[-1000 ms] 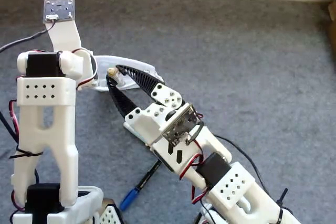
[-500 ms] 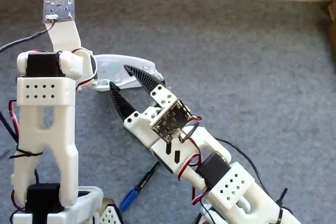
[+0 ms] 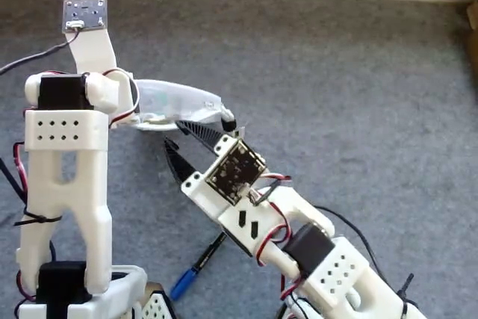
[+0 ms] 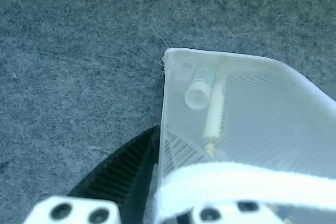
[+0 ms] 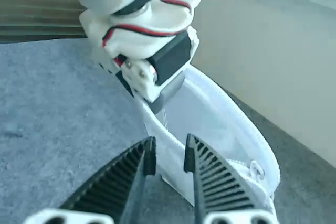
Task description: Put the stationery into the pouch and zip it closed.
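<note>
so the left tool point(image 4: 170, 156) is clamped on the see-through pouch point(image 3: 179, 101), the right tool point(image 5: 168, 153) is slightly spread at its near edge, and a blue-capped pen point(image 3: 200, 258) sits nearer on the worktop point(image 3: 358, 72)

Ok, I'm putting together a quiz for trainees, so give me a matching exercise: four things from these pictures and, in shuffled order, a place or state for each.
Things:
1 pouch
2 blue pen
3 pale pencil
4 right gripper

Places or states:
A lying on the carpet
B narrowly open beside the pouch
C clamped at one end
D inside the pouch

Pairs: 1-C, 2-A, 3-D, 4-B.
</note>
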